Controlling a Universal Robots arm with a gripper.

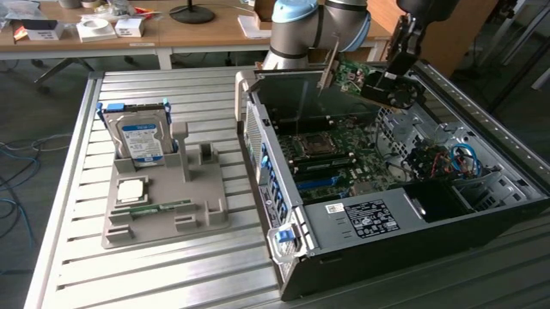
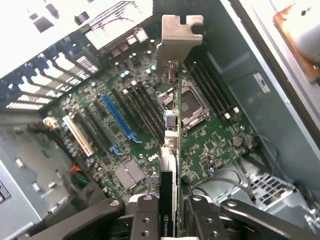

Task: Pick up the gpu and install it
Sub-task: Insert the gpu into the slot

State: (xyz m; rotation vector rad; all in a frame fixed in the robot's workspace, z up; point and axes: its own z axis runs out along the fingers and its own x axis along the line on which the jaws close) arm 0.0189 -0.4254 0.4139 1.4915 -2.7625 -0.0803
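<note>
The end effector (image 2: 172,222) is clenched on the gpu (image 2: 170,150), with one finger on each face of the card. The card stands on its edge and reaches away from the end effector to its silver bracket (image 2: 178,37). Both hang over the open computer case (image 1: 361,257). The motherboard (image 2: 215,140) lies beneath the end effector, apart from the card, and its blue slot (image 2: 117,117) is below and to one side. The hard drive (image 1: 142,138) stands in a grey holder (image 1: 154,228) on the surface (image 1: 172,277), well apart from the end effector.
</note>
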